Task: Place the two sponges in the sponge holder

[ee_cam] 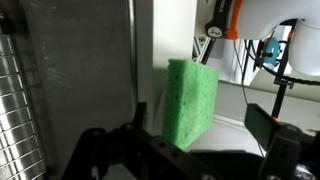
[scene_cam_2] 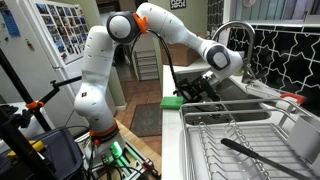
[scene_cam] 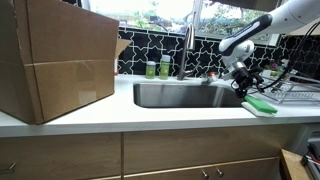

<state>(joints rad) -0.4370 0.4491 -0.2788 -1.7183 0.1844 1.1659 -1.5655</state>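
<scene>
A bright green sponge (scene_cam: 262, 104) lies on the white counter at the sink's front corner, next to the dish rack. It also shows in the other exterior view (scene_cam_2: 170, 101) and fills the middle of the wrist view (ee_cam: 192, 100). My gripper (scene_cam: 243, 88) (scene_cam_2: 190, 92) hovers just above and beside it at the sink's edge. Its jaws (ee_cam: 180, 135) are open and empty, with the sponge lying between and ahead of the two fingers. I see only this one sponge. I cannot make out a sponge holder in these views.
The steel sink (scene_cam: 185, 95) has a tap (scene_cam: 186, 50) and two small green bottles (scene_cam: 158, 69) behind it. A large cardboard box (scene_cam: 55, 60) stands on the counter. The wire dish rack (scene_cam_2: 240, 130) holds a black utensil (scene_cam_2: 255, 152).
</scene>
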